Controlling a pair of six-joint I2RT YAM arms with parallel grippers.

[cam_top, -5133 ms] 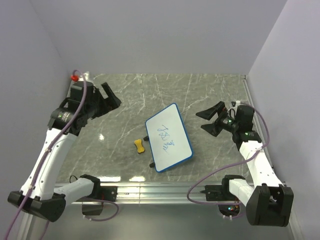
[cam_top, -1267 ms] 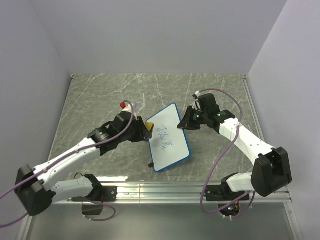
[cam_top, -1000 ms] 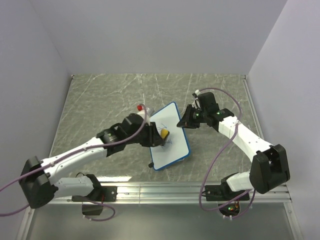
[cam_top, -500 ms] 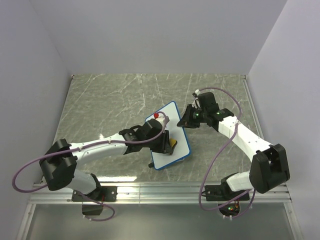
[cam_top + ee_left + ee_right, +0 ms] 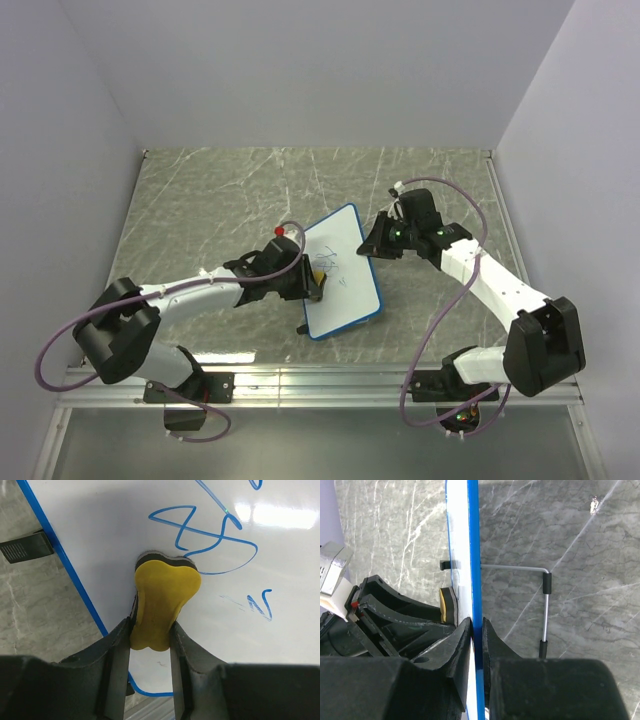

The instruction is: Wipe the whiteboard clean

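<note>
The whiteboard, white with a blue frame, lies tilted in the middle of the table. Faint blue scribbles remain on its surface. My left gripper is shut on the yellow bone-shaped eraser, pressing it flat on the board near its left edge. In the left wrist view the eraser sits between the fingers of that gripper, just below the scribbles. My right gripper is shut on the board's right edge. The right wrist view shows its jaws clamped on the blue frame.
A black foot sticks out at the board's near left corner. A wire stand leg extends from the board's back onto the grey marble table. Walls close in at the left, back and right. An aluminium rail runs along the near edge.
My left gripper has slid the eraser from the board's lower middle back toward its left edge, and fewer scribbles remain. The right gripper keeps its hold on the board's edge.
</note>
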